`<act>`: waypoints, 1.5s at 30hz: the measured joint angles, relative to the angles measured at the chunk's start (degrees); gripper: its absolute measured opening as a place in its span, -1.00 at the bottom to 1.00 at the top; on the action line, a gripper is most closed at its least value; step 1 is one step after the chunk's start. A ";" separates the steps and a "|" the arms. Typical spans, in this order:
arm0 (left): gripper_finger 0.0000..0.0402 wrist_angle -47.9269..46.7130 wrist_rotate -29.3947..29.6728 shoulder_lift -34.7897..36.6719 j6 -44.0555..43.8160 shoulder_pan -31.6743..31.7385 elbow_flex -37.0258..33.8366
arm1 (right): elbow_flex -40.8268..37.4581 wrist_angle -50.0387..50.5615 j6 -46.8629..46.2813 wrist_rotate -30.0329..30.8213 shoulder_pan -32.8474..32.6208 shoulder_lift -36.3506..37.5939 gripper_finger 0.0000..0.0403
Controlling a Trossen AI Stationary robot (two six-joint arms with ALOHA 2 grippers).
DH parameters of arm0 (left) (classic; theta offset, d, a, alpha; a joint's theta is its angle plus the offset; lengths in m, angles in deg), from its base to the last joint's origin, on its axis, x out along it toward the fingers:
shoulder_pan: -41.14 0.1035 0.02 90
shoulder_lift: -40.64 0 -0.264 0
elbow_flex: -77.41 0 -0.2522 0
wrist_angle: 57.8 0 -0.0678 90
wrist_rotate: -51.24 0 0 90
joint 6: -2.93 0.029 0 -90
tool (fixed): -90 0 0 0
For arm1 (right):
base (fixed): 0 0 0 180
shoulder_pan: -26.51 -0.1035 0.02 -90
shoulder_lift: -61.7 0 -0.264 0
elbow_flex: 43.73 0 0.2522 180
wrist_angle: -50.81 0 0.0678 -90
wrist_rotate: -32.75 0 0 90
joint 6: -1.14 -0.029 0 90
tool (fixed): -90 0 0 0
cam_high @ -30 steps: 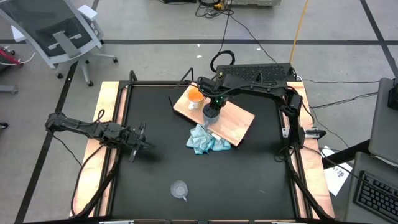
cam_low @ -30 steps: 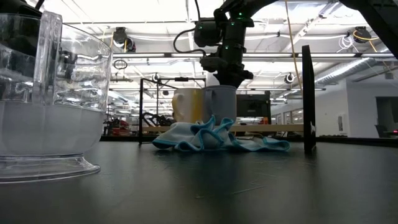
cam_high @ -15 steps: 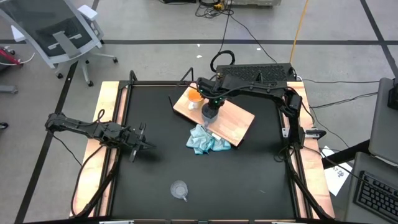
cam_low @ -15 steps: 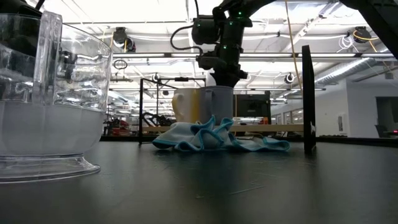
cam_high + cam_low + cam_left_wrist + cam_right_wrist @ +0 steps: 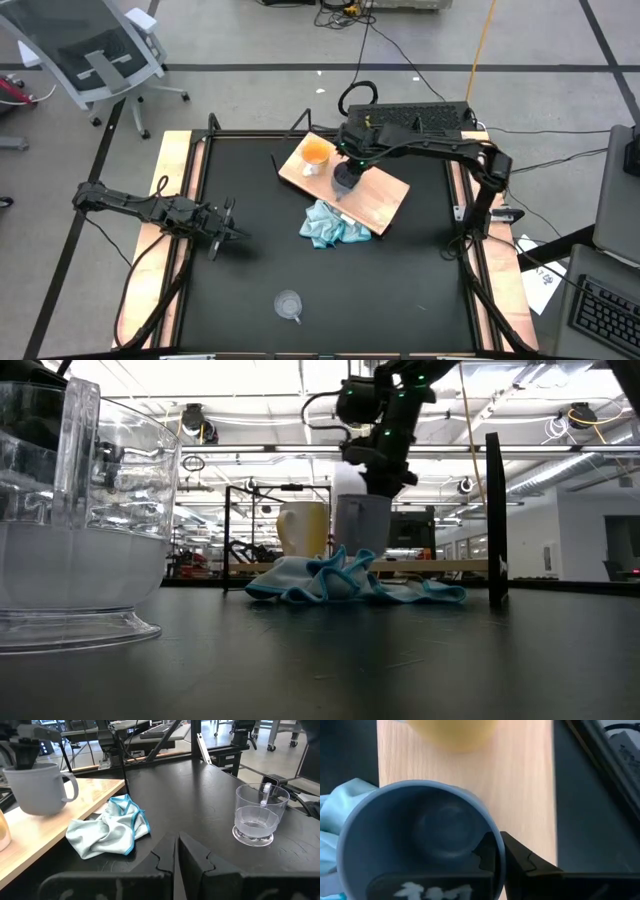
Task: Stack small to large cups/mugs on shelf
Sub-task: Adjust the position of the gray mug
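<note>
A grey-blue mug (image 5: 344,180) is over the light-wood shelf (image 5: 385,195), beside the orange mug (image 5: 315,153), which stands on the shelf's far left part. My right gripper (image 5: 502,855) is shut on the grey-blue mug's rim and comes down on it from above (image 5: 378,472). The clear cup (image 5: 289,303) stands upright on the black table near its front edge. My left gripper (image 5: 176,851) is shut, holds nothing, and waits at the table's left (image 5: 226,226). My right gripper pinches the grey-blue mug's rim (image 5: 498,851), one finger (image 5: 487,854) inside the mug and the other (image 5: 522,862) outside its wall. The fingers slant down from above. The mug hangs a little tilted, mouth up; I cannot tell whether its base touches the shelf.
A crumpled light blue cloth (image 5: 334,226) lies on the table against the shelf's near edge. A black upright post (image 5: 492,520) stands at the right of the low view. The table has raised wooden side rails (image 5: 172,200).
My right gripper has carried the grey-blue mug a short way toward the table's right edge, away from the orange mug, and has tipped as it went. A gap now shows between the two mugs in the low view. The gripper has stayed shut.
</note>
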 joint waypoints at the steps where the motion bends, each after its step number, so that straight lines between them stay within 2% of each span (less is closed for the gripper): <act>1: -0.88 0.00 0.00 0.00 0.02 -0.02 0.00 | -0.92 -0.35 -0.21 -0.15 0.16 0.96 -1.00; 6: -0.88 0.00 0.00 0.01 0.01 -0.01 0.00 | -2.35 1.24 -0.86 -1.81 1.15 3.43 -1.00; 11: -0.88 0.02 0.00 0.02 -0.02 0.00 0.00 | -1.56 2.65 -1.37 -5.94 1.72 3.45 -1.00; 19: -0.88 0.02 0.00 0.02 0.17 0.01 0.00 | -1.50 5.76 -2.53 -5.78 1.90 3.37 -1.00; 27: -0.88 0.02 0.00 0.02 0.09 -0.01 0.00 | -1.35 6.34 -4.08 -4.08 2.63 2.48 -1.00; 45: -0.88 0.04 0.00 0.02 0.23 -0.01 0.00 | -1.37 6.28 -5.48 -4.39 3.73 1.96 -1.00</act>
